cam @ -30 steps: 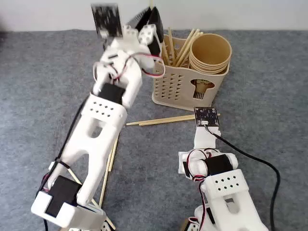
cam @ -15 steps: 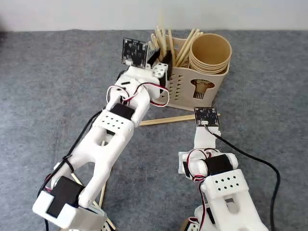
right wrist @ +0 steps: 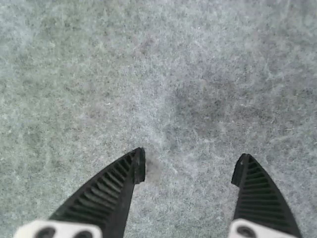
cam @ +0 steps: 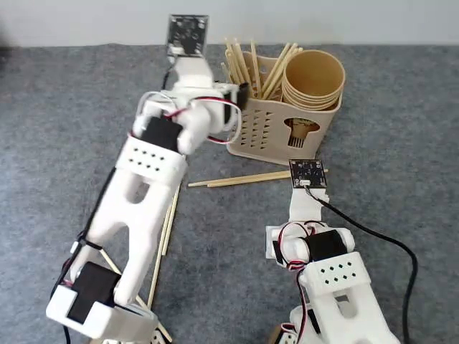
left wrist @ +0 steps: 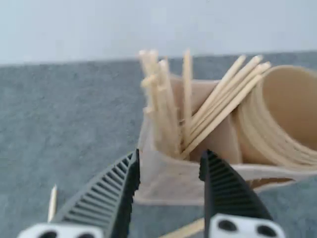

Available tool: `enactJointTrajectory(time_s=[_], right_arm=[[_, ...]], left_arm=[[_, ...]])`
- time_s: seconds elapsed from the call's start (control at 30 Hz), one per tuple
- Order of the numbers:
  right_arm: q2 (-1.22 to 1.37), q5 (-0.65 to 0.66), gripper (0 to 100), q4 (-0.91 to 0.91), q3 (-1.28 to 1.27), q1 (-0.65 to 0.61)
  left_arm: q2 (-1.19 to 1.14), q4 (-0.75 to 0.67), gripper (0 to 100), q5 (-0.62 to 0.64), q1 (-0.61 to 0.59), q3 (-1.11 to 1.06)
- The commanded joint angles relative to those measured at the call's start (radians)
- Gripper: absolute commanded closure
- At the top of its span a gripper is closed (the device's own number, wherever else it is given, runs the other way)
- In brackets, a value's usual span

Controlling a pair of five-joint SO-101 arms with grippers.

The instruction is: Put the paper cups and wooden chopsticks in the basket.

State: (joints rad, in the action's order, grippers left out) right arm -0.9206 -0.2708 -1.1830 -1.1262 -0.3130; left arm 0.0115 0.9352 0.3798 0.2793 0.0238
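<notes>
Grey mat (cam: 64, 129): I log loose wooden chopsticks (cam: 244, 178) lying just before the basket (cam: 272, 136). It holds upright chopsticks (cam: 247, 64) in one compartment, stacked paper cups (cam: 313, 77) in the other. I see the left gripper (left wrist: 168, 166) spread and empty close before the basket, the right gripper (right wrist: 190, 166) spread over the mat.

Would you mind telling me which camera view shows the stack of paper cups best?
The high view: the whole stack of paper cups sits in the basket, rim fully visible. The left wrist view catches part of it, cut off at the frame edge. The right wrist view faces grey carpet.
</notes>
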Motion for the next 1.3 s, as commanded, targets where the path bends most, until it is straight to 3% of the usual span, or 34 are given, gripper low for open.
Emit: enactJointTrajectory(time_s=[0.0, 0.23, 0.6, 0.93, 1.27], right_arm=[[-0.008, -0.005, 70.4, 0.001, 0.003, -0.001], [-0.008, -0.003, 70.4, 0.001, 0.003, -0.001], [-0.016, -0.005, 70.4, 0.012, -0.025, -0.005], [-0.016, -0.008, 70.4, 0.012, -0.025, -0.005], [-0.016, -0.008, 70.4, 0.012, -0.025, -0.005]], left_arm=[[0.020, 0.206, 81, 0.006, -0.054, 0.113], [0.006, 0.450, 80, -0.124, -0.133, 0.114], [-0.137, 0.453, 80, -0.127, -0.206, -0.110], [-0.361, 0.454, 80, -0.127, -0.229, -0.114], [-0.410, 0.509, 81, -0.127, -0.226, -0.120]])
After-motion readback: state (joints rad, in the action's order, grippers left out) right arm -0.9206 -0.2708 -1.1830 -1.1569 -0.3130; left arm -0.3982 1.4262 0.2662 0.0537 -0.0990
